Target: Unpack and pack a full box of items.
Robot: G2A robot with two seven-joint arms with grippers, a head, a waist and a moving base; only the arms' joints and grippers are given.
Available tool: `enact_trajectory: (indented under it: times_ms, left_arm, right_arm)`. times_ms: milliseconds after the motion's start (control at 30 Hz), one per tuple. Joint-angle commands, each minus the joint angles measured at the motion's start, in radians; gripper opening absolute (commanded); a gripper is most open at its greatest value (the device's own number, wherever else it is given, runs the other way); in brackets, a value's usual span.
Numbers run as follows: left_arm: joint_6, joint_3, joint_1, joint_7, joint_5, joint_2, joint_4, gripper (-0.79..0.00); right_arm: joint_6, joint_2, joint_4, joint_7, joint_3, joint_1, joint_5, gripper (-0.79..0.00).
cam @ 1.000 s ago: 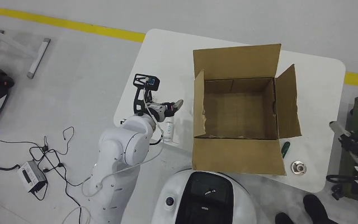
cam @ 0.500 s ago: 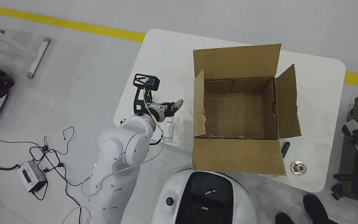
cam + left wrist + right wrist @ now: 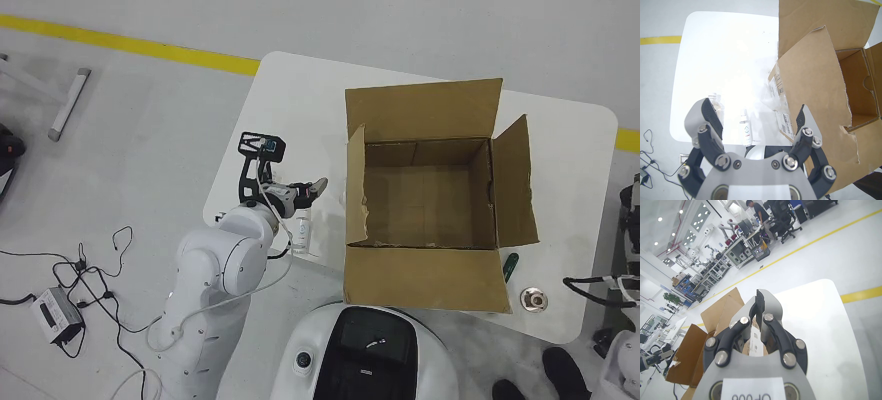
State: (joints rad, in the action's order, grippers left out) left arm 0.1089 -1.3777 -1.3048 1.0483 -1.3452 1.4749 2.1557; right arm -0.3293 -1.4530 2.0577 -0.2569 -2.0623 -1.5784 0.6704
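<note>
An open cardboard box [image 3: 420,205] stands in the middle of the white table [image 3: 300,90], flaps spread, and its inside looks bare. My left gripper [image 3: 306,192] hovers just off the box's left wall, open and holding nothing [image 3: 756,115]. Below it a small white spray bottle [image 3: 745,130] lies on the table [image 3: 302,232]. Two clear bottles [image 3: 717,103] stand beside it, and crumpled clear plastic [image 3: 772,96] rests against the box wall [image 3: 810,85]. My right gripper [image 3: 757,308] is shut and empty, raised beyond the table's right side, with the box [image 3: 696,344] ahead of it.
A green item [image 3: 510,265] and a small round metal part [image 3: 534,297] lie on the table right of the box's front flap. Cables and a power brick [image 3: 55,310] lie on the floor to the left. A yellow floor line [image 3: 130,42] runs behind the table.
The right arm at the table's right edge has shifted and turned. The left arm, box and bottles have stayed put.
</note>
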Motion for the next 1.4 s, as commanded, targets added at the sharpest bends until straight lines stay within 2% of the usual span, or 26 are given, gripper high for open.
enact_trajectory:
  times_ms: [0,300,433,533,633,767,1167,1233,1367]
  left_arm:
    - [0.000,0.000,0.000,0.000,0.000,0.000,0.000,0.000]
    - [-0.003,0.000,-0.005,-0.014,0.002,0.000,-0.004,0.000]
    - [-0.071,0.001,-0.036,-0.074,-0.078,-0.010,-0.033,0.000]
    - [-0.110,-0.020,-0.034,-0.034,-0.113,-0.017,-0.061,0.000]
    - [-0.188,-0.048,-0.015,0.052,-0.095,-0.025,-0.105,0.000]
    - [-0.222,-0.086,0.027,0.164,0.001,-0.030,-0.188,0.000]
    - [-0.216,-0.092,0.029,0.166,0.009,-0.031,-0.199,0.000]
    - [-0.201,-0.091,0.025,0.153,0.024,-0.031,-0.247,0.000]
    - [-0.183,-0.119,0.087,0.184,0.027,-0.037,-0.345,0.000]
  right_arm:
    - [0.001,0.000,-0.003,0.004,0.002,0.003,0.007,-0.785]
    - [0.001,0.000,-0.003,0.004,0.002,0.003,0.007,-0.785]
    - [-0.032,0.006,0.005,0.017,0.006,0.008,0.022,-0.785]
    - [-0.038,0.011,-0.005,0.023,0.008,0.015,0.017,-0.785]
    - [-0.045,0.016,-0.015,0.021,0.007,0.019,0.014,-0.785]
    - [-0.063,0.023,-0.040,0.026,0.006,0.022,0.014,-0.785]
    - [-0.075,0.040,-0.088,0.040,0.025,0.032,0.026,-0.785]
    - [-0.075,0.042,-0.092,0.041,0.030,0.036,0.030,-0.785]
    - [-0.078,0.048,-0.101,0.042,0.034,0.044,0.031,-0.785]
